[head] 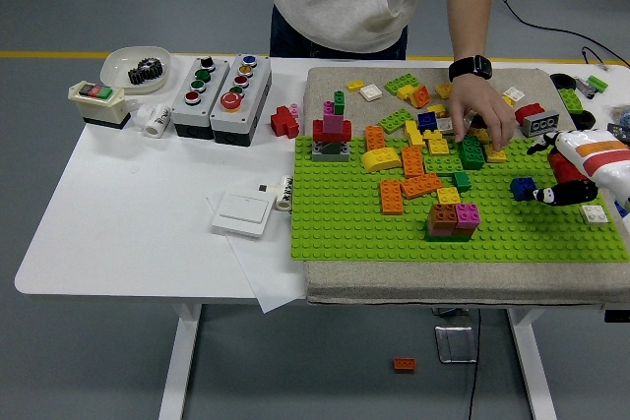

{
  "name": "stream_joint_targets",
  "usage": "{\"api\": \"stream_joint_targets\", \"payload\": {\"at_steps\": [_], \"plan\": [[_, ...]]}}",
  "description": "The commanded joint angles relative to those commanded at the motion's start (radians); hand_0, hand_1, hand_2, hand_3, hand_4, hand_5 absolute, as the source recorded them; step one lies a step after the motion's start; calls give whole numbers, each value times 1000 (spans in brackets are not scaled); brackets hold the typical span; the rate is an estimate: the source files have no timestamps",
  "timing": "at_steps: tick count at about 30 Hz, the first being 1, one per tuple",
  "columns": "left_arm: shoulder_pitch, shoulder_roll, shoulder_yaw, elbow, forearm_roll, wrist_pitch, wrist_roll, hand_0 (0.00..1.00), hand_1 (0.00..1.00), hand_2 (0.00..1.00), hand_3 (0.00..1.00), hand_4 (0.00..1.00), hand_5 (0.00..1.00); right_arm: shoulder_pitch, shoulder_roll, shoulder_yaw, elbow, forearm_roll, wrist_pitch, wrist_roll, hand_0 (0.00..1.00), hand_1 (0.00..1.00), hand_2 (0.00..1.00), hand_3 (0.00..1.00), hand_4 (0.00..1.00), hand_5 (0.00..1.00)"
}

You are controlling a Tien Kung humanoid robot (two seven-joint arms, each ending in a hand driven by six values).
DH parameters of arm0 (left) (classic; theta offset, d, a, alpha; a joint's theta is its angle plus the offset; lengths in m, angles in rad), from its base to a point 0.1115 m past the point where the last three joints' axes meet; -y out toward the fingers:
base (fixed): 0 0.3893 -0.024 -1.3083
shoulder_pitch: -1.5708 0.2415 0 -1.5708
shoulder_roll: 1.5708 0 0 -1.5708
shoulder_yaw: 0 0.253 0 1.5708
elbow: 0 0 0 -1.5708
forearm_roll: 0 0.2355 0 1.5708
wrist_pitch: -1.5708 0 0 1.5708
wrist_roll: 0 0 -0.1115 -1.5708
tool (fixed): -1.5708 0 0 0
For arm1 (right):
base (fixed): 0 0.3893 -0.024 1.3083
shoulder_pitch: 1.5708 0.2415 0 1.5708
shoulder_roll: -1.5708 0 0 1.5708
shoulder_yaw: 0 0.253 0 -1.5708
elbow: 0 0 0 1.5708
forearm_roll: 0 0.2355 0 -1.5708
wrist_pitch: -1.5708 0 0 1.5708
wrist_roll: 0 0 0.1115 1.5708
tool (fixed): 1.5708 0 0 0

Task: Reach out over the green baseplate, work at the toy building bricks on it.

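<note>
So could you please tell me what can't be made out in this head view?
- Bricks under the person's hand: covered by it.
- Right arm: cut off by the right edge.
- Left arm: out of view.
</note>
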Motion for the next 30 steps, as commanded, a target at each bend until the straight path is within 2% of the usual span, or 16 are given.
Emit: {"api": "stream_joint_targets", "payload": {"at_steps": [16, 27, 28, 30], "plan": [[-2, 1, -3, -2, 7, -6, 4, 789, 776, 772, 595, 658, 664, 72, 54, -104, -103, -2, -6, 2, 691, 638, 685, 683, 867, 392], [0, 3, -8, -3, 17, -8, 7, 789, 776, 772, 595, 660, 666, 87, 67, -123, -147, -16, -9, 7, 690, 637, 685, 676, 859, 395], [0, 3, -9, -3, 19, -9, 8, 789, 777, 772, 596, 659, 666, 88, 67, -124, -150, -17, -12, 9, 682, 630, 673, 632, 838, 403], [-1, 3, -11, -3, 22, -10, 9, 789, 777, 772, 596, 659, 666, 89, 69, -127, -153, -21, -17, 11, 682, 630, 673, 632, 838, 403]]}}
